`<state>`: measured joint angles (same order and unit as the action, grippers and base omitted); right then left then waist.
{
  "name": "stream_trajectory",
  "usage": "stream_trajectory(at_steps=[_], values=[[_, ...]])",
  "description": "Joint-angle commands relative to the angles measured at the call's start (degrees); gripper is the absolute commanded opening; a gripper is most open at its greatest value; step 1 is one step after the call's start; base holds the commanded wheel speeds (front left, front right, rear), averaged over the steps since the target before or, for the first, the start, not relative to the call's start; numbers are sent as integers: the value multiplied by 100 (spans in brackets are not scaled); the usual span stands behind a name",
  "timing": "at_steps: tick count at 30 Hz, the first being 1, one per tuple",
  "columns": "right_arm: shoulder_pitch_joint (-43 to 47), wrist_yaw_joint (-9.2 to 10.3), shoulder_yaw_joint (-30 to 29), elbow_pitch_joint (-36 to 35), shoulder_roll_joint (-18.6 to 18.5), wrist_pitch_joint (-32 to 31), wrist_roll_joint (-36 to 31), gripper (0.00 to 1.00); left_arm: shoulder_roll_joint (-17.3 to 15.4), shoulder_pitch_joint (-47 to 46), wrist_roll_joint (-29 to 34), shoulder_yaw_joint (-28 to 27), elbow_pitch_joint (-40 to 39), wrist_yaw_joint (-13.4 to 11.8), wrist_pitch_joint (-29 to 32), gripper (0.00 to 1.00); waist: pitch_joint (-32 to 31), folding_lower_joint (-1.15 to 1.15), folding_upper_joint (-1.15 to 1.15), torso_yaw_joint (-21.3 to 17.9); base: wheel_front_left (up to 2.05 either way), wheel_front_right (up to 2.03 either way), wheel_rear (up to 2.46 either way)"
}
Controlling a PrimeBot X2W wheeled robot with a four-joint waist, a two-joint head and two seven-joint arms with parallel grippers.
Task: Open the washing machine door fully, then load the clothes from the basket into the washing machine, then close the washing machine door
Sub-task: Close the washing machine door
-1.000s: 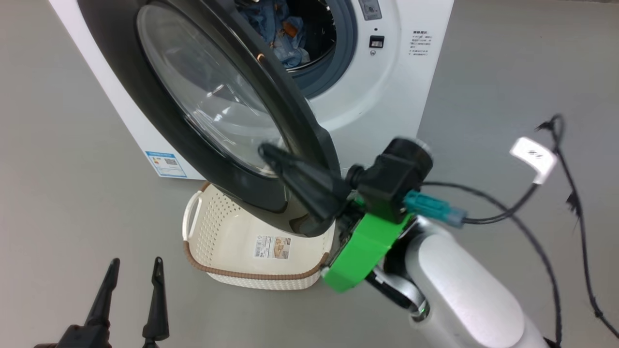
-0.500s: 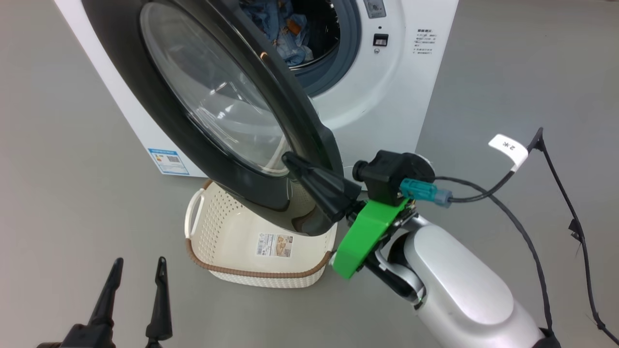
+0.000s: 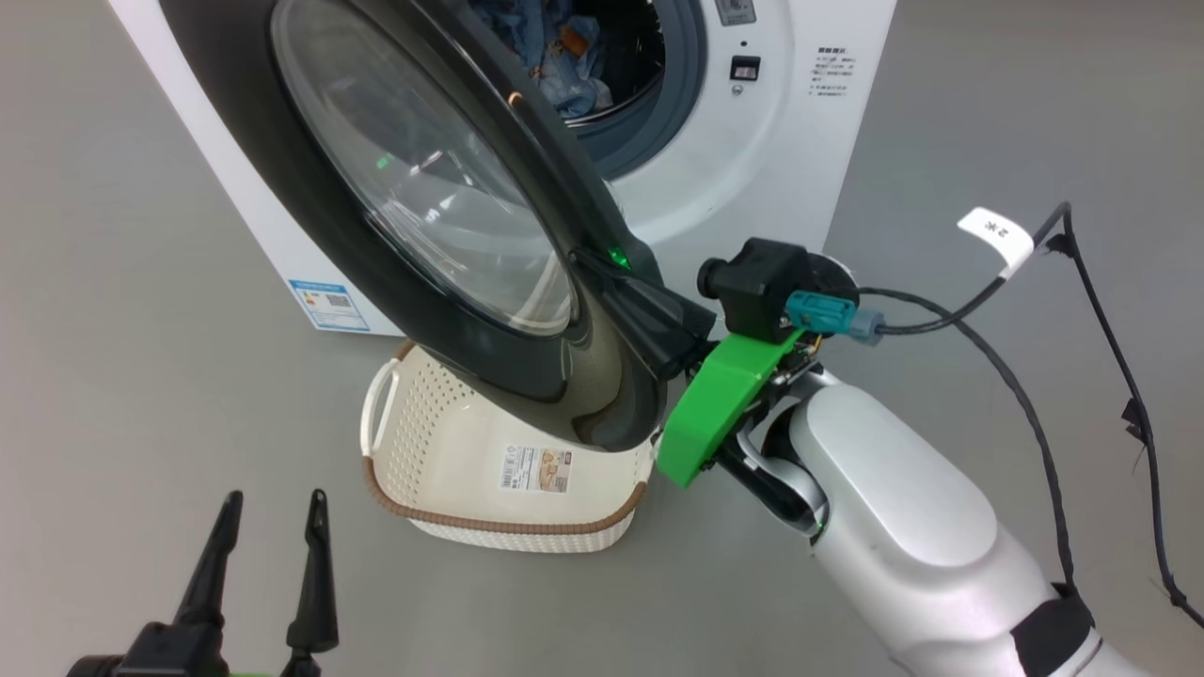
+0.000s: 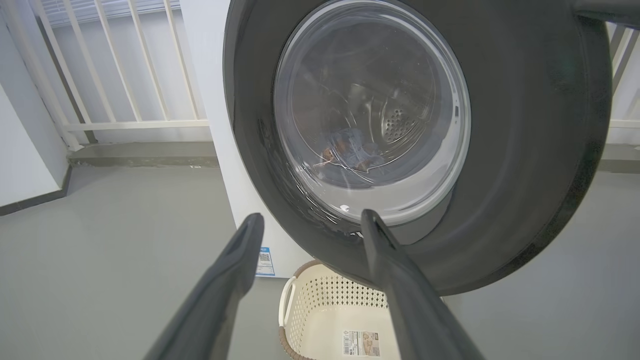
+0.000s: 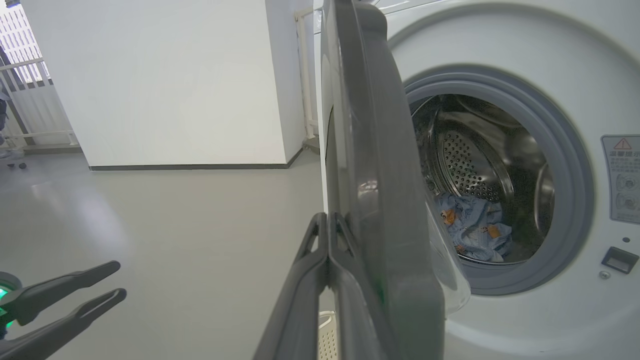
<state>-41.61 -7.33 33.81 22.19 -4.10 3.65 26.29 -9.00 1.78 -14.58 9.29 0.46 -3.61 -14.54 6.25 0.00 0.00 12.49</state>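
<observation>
The right claw (image 3: 594, 268), fingers closed together, lies against the partly open washing machine door (image 3: 414, 179) at its 4 o'clock rim. The left claw (image 3: 273, 498) hovers spread open at 7 o'clock. Light-blue clothes (image 5: 472, 227) lie in the drum (image 5: 465, 165). The basket (image 3: 508, 522) sits under the door.

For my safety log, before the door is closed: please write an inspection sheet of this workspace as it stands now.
Surface: smooth grey floor.
Job's things: washing machine door partly open; clothes lie inside the washing machine; basket under the door, no clothes in its visible part.
Clutter: nothing seen.
Tools: left tool open, holding nothing; right tool shut, lying along the door's outer rim.
Cables: dark cables hang beside the right arm.
Surroundings: white wall, white railing.
</observation>
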Motion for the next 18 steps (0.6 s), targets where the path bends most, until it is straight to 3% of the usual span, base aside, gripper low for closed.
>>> stream_trajectory(at_steps=[1, 18], values=[[-197, -16, -4, -48, 122, 52, 113, 0, -72, -245, 96, -218, -120, 37, -45, 100, 30, 0, 0, 6, 0, 0, 0], [-1416, -16, -487, 1067, 123, -20, -228, 0, 137, -549, 174, -252, -294, 165, -46, 100, 633, 0, 0, 97, 0, 0, 0]])
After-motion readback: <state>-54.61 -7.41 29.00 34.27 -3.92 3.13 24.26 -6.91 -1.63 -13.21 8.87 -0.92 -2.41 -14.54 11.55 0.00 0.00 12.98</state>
